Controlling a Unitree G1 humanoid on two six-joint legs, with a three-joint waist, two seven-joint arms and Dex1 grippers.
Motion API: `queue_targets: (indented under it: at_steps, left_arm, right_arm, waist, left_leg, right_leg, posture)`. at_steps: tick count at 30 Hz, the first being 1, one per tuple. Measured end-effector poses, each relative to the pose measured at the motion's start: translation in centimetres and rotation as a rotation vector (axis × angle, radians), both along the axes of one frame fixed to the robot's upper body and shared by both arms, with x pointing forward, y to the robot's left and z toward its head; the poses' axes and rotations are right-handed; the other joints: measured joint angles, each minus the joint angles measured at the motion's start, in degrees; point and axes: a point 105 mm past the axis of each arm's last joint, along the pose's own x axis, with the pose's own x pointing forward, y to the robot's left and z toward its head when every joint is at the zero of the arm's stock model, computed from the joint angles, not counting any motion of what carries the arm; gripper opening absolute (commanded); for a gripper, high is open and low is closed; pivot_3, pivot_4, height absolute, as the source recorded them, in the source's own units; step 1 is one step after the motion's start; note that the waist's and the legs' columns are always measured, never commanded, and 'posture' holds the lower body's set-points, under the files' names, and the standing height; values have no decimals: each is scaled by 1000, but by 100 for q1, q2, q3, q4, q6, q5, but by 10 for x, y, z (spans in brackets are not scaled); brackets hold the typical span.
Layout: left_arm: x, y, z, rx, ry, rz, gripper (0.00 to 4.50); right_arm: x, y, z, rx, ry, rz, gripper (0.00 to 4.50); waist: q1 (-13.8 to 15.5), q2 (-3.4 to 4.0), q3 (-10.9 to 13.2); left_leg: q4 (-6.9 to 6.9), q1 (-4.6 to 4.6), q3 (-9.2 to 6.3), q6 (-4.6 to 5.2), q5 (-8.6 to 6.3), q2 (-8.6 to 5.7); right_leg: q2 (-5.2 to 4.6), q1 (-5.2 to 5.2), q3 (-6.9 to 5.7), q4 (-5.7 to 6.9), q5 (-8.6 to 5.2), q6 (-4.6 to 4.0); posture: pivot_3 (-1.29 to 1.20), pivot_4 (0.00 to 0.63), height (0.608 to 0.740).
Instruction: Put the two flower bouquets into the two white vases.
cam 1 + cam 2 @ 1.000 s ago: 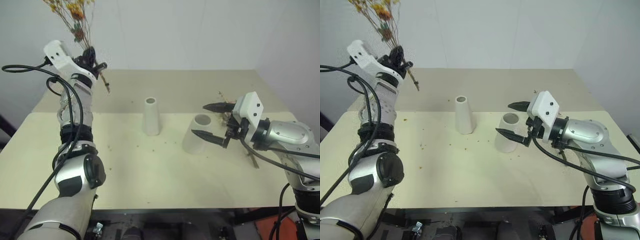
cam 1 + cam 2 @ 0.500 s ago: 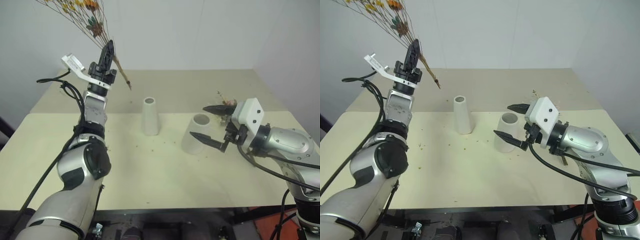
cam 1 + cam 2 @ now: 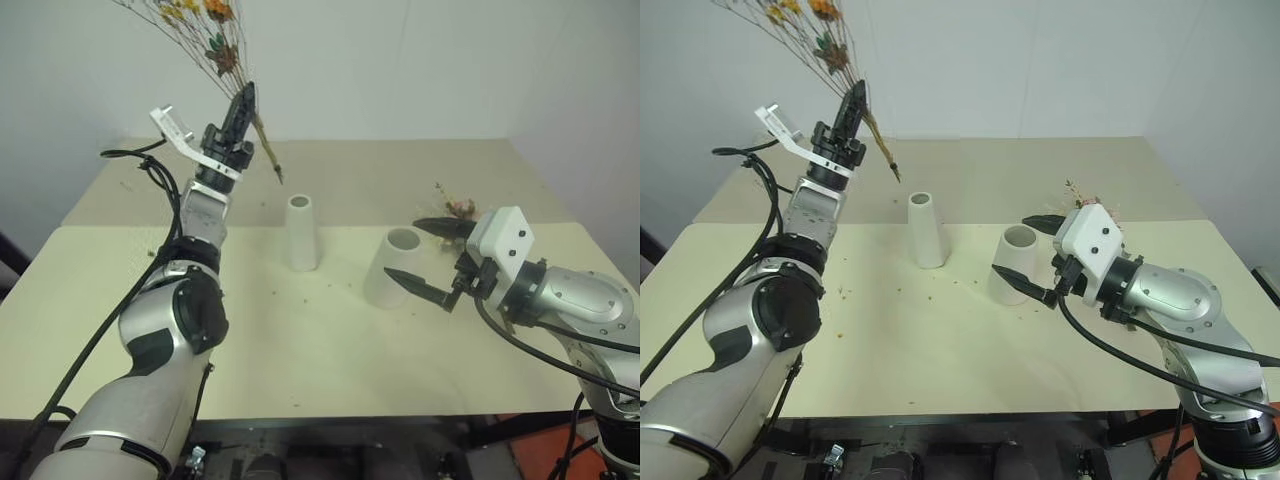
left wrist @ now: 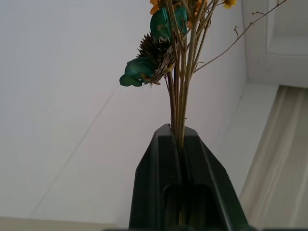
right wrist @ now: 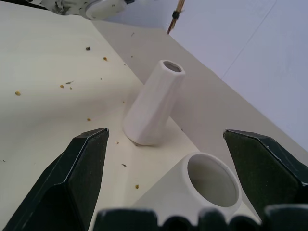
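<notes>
My left gripper (image 3: pixel 243 105) is raised high and shut on the thin brown stems of the dried yellow-orange bouquet (image 3: pixel 205 25), whose cut ends (image 3: pixel 277 178) hang above and left of the slim white vase (image 3: pixel 301 232). The left wrist view shows the stems (image 4: pixel 177 103) pinched between the fingertips. The fat white vase (image 3: pixel 393 268) stands to the right of the slim one. My right gripper (image 3: pixel 400 247) is open at the fat vase's right side, and both vases (image 5: pixel 154 103) (image 5: pixel 209 180) lie ahead of its spread fingers. The pink-cream bouquet (image 3: pixel 458 208) lies on the table behind that gripper, partly hidden.
The cream table (image 3: pixel 300 350) carries scattered flower crumbs (image 3: pixel 300 296) around the vases. A white wall stands behind its far edge. Open tabletop stretches in front of both vases.
My left gripper has swung to the right with the dried bouquet and rolled, bringing the stem ends closer to the slim vase. The right gripper has stayed open and hardly moved.
</notes>
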Motion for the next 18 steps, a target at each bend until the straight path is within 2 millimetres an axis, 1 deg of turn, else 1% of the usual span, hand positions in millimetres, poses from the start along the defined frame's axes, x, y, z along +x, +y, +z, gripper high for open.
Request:
queue_targets:
  at_steps: [3, 8, 14, 18]
  left_arm:
    - [1, -8, -4, 49, 5, 8, 16]
    - [3, -12, -9, 113, 7, 38, 16]
    - [4, -14, -12, 133, 17, 49, 16]
    - [5, -15, -13, 130, 24, 51, 16]
  right_arm:
    - [-1, -1, 1, 2, 0, -2, 4500]
    - [-1, -6, 3, 4, -2, -26, 4500]
    - [-6, -3, 1, -5, 8, -21, 4500]
    - [-6, -7, 0, 3, 27, -34, 4500]
  waist:
    - [-1, 0, 0]
    - [4, 0, 0]
    - [7, 0, 0]
    - [9, 0, 0]
  left_leg:
    - [0, 0, 0, 0, 0, 0]
    - [0, 0, 0, 0, 0, 0]
    - [0, -1, 0, 0, 0, 0]
    - [0, 0, 0, 0, 0, 0]
  right_leg:
    - [0, 0, 0, -1, 0, 0]
    - [0, 0, 0, 0, 0, 0]
    - [0, 0, 0, 0, -2, 4]
    - [0, 0, 0, 0, -3, 5]
  posture:
    - [0, 150, 740]
    - [0, 150, 740]
    - [0, 150, 740]
    - [0, 150, 740]
